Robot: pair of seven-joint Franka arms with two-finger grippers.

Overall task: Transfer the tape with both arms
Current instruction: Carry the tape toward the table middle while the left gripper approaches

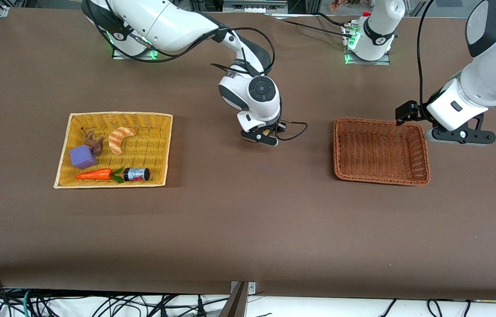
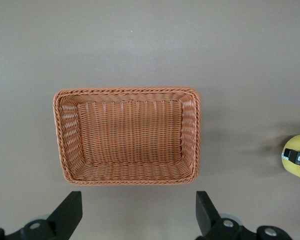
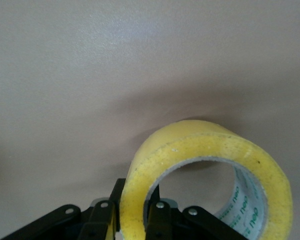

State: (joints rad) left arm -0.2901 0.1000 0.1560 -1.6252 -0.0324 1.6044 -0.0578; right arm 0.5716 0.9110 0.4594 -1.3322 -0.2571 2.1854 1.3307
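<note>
My right gripper (image 1: 264, 133) is shut on the yellowish tape roll (image 3: 210, 175), its fingers pinching the roll's wall. It holds the tape over the bare table between the two baskets; only a yellow sliver of the tape (image 1: 266, 131) shows in the front view, and an edge of it shows in the left wrist view (image 2: 299, 156). My left gripper (image 2: 139, 212) is open and empty over the table beside the brown wicker basket (image 1: 424, 158), toward the left arm's end. The brown basket (image 2: 196, 135) holds nothing.
A yellow wicker tray (image 1: 159, 152) toward the right arm's end holds a striped orange croissant toy (image 1: 120, 138), a purple block (image 1: 82, 157), a carrot toy (image 1: 94, 175), a small dark jar (image 1: 137, 174) and a brown figure (image 1: 94, 141).
</note>
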